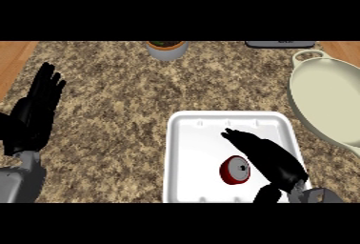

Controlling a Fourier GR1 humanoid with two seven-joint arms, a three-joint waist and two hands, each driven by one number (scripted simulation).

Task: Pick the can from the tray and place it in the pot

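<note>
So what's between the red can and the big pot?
In the head view, the right hand sits beside the can; then the tray rim and granite counter before the pot.

A speckled brown granite counter fills the view. Wood shows at both far corners. Even, soft light throughout.

We see our left hand at the left side, open, with its fingers straight and pointing up and away from us. It rests there, and its grey forearm comes in from the bottom left corner. Our right hand is at the lower right. Its fingers stretch out straight toward the upper left, and its thumb hangs lower down. A bit of grey wrist shows behind it.
</note>
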